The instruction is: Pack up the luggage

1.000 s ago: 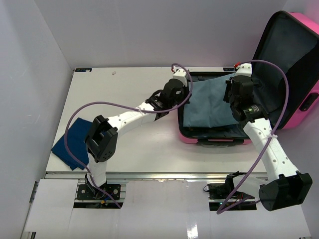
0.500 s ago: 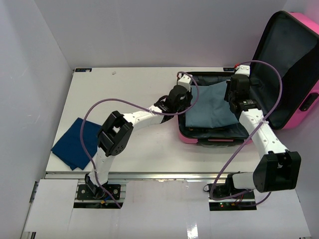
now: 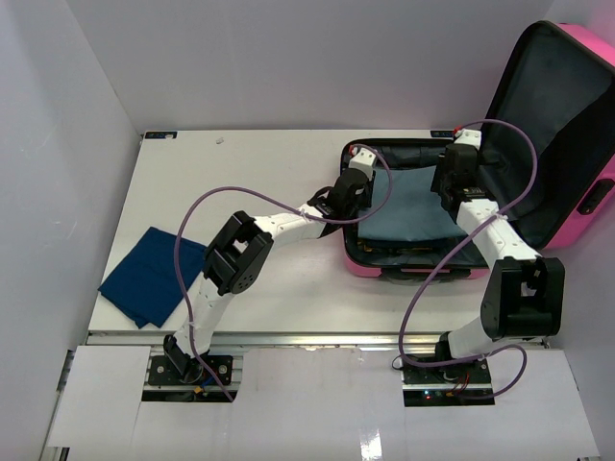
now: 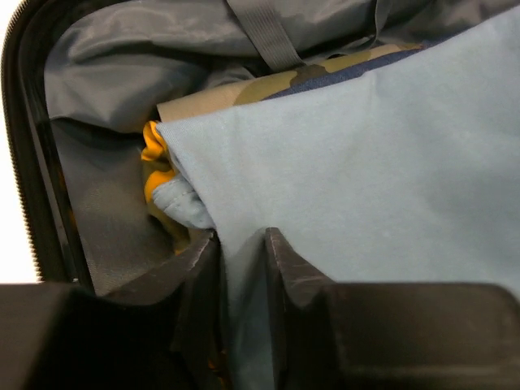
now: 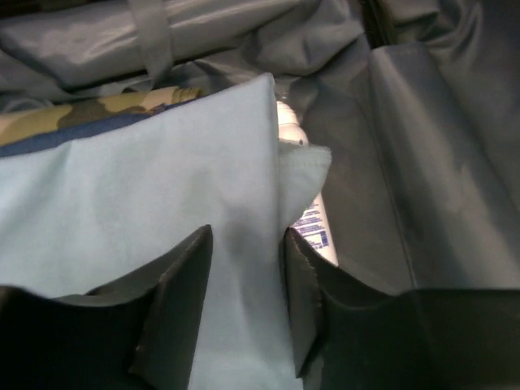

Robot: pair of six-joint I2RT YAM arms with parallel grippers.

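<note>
Viewed from above, with both arm bases at six o'clock. Nearest, at about eight o'clock on the white table (image 3: 259, 163), a folded dark blue cloth (image 3: 149, 279), lying flat, well apart from everything else and not yet packed. Farther in, at about two o'clock, the luggage (image 3: 360, 267): a glossy hot-pink hard-shell case lying open at the table's right edge, with its lid (image 3: 548, 106) propped up on the right at about two o'clock and dark grey lining showing. Spread across the open half, a light blue cloth (image 3: 408, 206), with the left gripper (image 3: 357, 197) at its nine o'clock edge and the right gripper (image 3: 447, 197) at its three o'clock edge. Seen close from the left wrist: left gripper (image 4: 241, 236) jaws parted a little, a fold of the light blue cloth (image 4: 366, 162) running loosely between them, apparently not pinched. Past it, an orange item (image 4: 154, 166), a camouflage-patterned item (image 4: 276, 85) and a grey strap (image 4: 264, 32). Seen from the right wrist: right gripper (image 5: 244, 231) jaws likewise partly parted astride the cloth's other corner, just beside a white bottle (image 5: 313, 223). Judged to be the release of the cloth onto the pile. Best done by widening both pairs of jaws fully before any lift, then rising straight up together to avoid snagging and dragging a fold. Worth keeping both corners inside the black zipper trim, not draped over it.
</note>
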